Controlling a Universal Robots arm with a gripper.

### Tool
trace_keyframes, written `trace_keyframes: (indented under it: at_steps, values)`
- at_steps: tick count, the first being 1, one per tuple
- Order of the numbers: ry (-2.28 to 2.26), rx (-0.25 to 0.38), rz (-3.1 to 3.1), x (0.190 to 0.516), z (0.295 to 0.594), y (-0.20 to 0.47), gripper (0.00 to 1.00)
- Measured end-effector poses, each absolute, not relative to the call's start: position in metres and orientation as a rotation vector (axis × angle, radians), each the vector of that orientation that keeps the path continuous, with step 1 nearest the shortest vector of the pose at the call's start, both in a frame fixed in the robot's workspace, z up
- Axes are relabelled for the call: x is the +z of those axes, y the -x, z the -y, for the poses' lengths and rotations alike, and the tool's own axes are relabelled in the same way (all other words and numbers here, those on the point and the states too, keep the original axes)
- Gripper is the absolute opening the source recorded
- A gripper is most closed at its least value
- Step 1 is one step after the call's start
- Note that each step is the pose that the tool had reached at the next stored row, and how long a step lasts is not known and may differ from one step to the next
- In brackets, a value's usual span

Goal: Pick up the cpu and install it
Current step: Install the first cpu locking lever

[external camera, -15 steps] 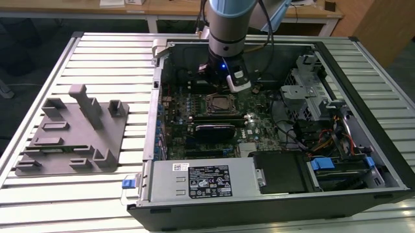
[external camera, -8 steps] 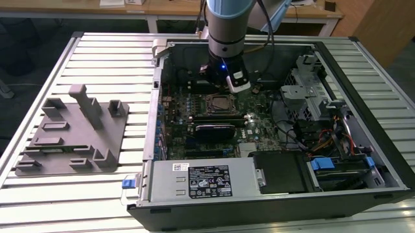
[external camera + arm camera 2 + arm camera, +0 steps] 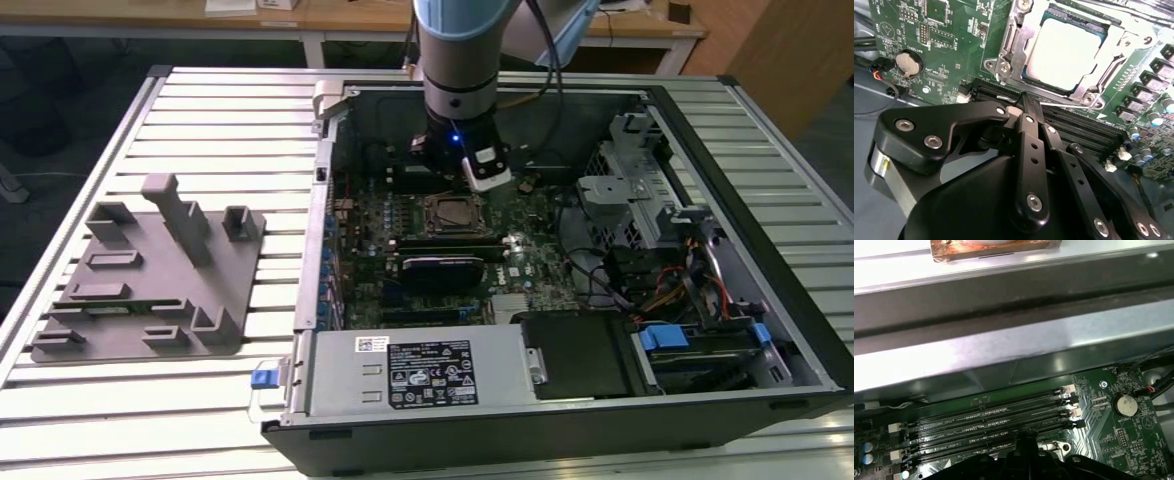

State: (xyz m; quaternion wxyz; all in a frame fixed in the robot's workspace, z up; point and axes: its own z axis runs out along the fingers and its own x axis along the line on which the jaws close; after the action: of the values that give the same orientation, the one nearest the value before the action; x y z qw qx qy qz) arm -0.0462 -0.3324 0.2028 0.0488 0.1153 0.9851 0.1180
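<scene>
Looking at the second wrist view, I see the cpu (image 3: 1066, 55) in the upper right of the frame: a flat square chip with a pale, shiny silver top and a thin rim, seated in the socket (image 3: 1015, 47) on the green motherboard (image 3: 949, 45), with the metal socket frame around it. The gripper (image 3: 1023, 106) fills the lower half of that frame, its black fingers (image 3: 1026, 145) drawn together to a narrow tip with nothing between them, just over the memory slots (image 3: 1079, 132) beside the socket. A round coin battery (image 3: 908, 62) sits at the upper left.

The exterior view gives me what the wrist cameras do not: the whole open computer case (image 3: 747, 300) lying on a slatted tabletop (image 3: 200, 120), the arm (image 3: 461, 60) coming down from the top centre, and the gripper (image 3: 470, 180) low inside the case, just above the cpu (image 3: 451, 211) at mid-frame. A grey fixture (image 3: 147, 280) stands on the tabletop at the exterior view's left, and the power supply (image 3: 414, 370) lies at the lower centre.

The first wrist view faces the other way: the memory slots (image 3: 989, 422) across the lower half, the coin battery (image 3: 1126, 404) at the right, and the case wall (image 3: 1004, 335) above.
</scene>
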Motion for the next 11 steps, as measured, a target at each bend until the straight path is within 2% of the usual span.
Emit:
trace_keyframes:
  at_steps: [11]
  values:
    - [-0.432,0.355,-2.976,0.2004,0.3313,0.0499,0.11]
